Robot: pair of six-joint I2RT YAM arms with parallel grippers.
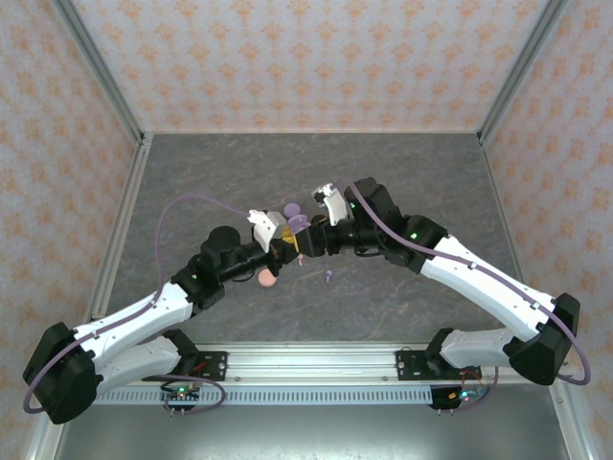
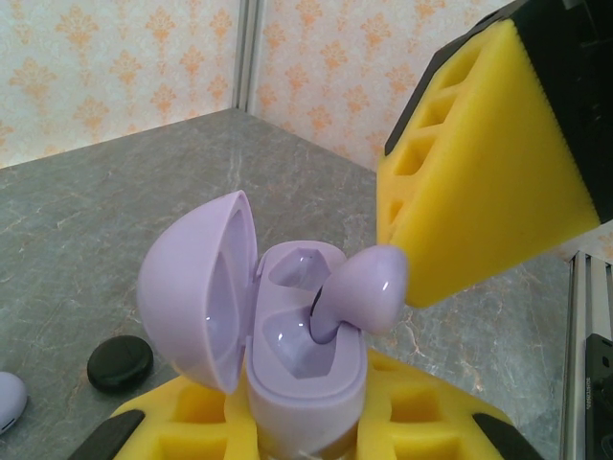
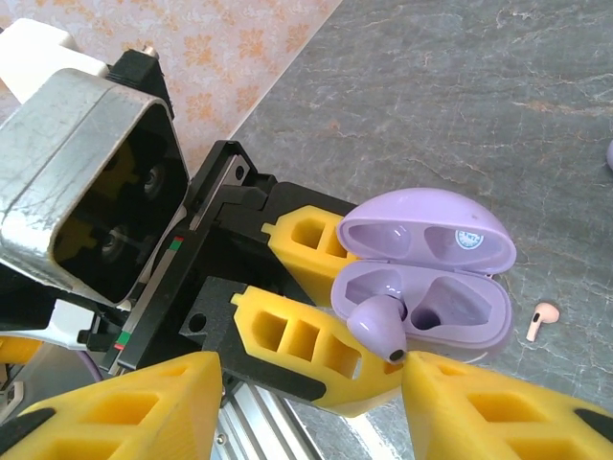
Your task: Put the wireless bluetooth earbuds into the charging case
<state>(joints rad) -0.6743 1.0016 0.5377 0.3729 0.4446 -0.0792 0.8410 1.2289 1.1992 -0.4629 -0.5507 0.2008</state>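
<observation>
My left gripper (image 2: 306,436) is shut on a lilac charging case (image 2: 306,383), held upright with its lid (image 2: 196,287) swung open. A lilac earbud (image 2: 359,287) leans half into the case's left-hand socket; the other socket (image 2: 302,268) is bare. My right gripper (image 3: 311,422) is half open, fingers apart. One yellow fingertip (image 3: 431,369) is at the earbud's rounded head end. From above, both grippers meet mid-table, left (image 1: 285,251) and right (image 1: 306,240), around the case (image 1: 299,223).
A pinkish-white earbud (image 3: 544,319) lies on the grey table beyond the case. A lilac bud (image 1: 329,276) and a pink round case (image 1: 268,277) lie near the grippers. A black round case (image 2: 120,362) rests on the table.
</observation>
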